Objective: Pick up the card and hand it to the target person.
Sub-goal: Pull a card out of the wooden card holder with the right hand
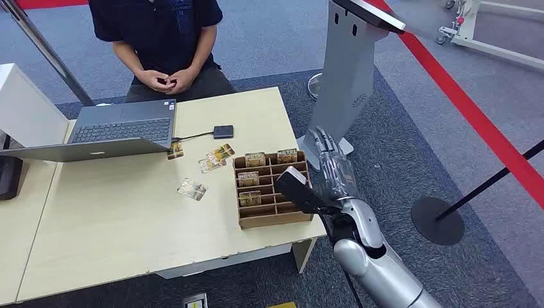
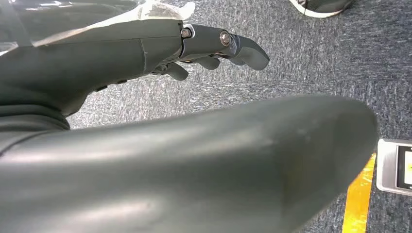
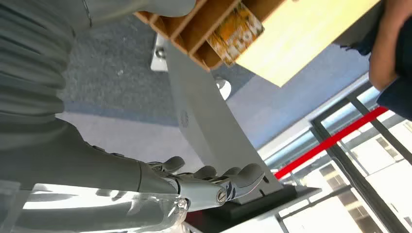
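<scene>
Just left of right hand (image 1: 327, 160), cards (image 1: 249, 178).

Open laptop (image 1: 109, 131) at bench (image 1: 128, 231) ten o'clock, cable running to small black box (image 1: 223, 131) at twelve o'clock. Grey kiosk stand (image 1: 346, 70) on carpet at one o'clock, off bench. Red barrier belt (image 1: 475, 115) and black stanchion base (image 1: 437, 220) at three o'clock.

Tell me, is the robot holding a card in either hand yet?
No. The right hand hovers by the wooden card box with nothing in it, and the left hand hangs over the carpet, holding nothing.
</scene>
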